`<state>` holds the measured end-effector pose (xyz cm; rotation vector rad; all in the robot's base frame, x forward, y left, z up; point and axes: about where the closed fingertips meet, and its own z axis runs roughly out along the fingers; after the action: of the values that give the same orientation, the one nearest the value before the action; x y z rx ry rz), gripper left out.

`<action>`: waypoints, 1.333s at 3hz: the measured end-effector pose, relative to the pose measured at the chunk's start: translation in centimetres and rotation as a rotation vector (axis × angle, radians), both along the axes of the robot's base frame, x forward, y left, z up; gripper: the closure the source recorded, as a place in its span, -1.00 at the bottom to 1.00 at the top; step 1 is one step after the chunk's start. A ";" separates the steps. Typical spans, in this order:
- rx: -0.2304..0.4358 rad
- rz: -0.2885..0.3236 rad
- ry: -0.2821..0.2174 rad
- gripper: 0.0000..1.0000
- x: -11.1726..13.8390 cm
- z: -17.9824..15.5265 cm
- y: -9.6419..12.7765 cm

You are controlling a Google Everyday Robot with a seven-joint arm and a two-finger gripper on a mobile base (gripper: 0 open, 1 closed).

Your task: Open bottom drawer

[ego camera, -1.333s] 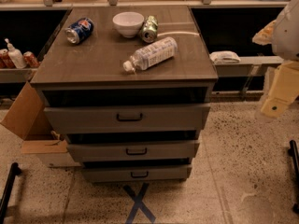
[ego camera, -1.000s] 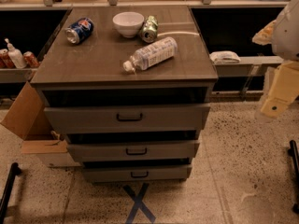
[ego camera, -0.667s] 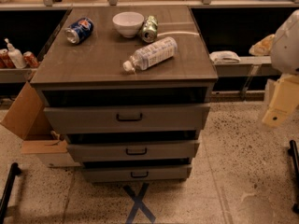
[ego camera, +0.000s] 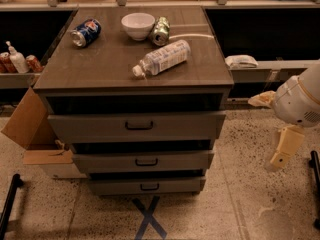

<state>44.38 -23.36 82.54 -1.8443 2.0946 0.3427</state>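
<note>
Down came the gripper [ego camera: 283, 150], well apart from the shut bottom drawer [ego camera: 148, 186]; its jaws were wide open.

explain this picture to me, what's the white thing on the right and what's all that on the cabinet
One camera looks down at the front of a three-drawer cabinet. The white rounded shape at the right is the robot's arm; the tan piece hanging below it is its end effector, the part that grasps. It hangs over the floor, right of the cabinet, touching nothing. On top are a bowl, a blue can, a green can and a bottle on its side. The bottom drawer, the one to open, is untouched.
</note>
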 end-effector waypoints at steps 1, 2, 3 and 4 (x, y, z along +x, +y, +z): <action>0.000 0.000 0.000 -1.00 0.0 0.0 0.0; -0.028 0.054 -0.024 -1.00 -0.1 -3.5 0.5; -0.012 0.135 -0.005 -1.00 -0.7 -8.9 1.9; 0.038 0.189 0.032 -1.00 -1.7 -14.5 3.0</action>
<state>42.65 -20.32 68.01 -2.0315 1.9244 0.4577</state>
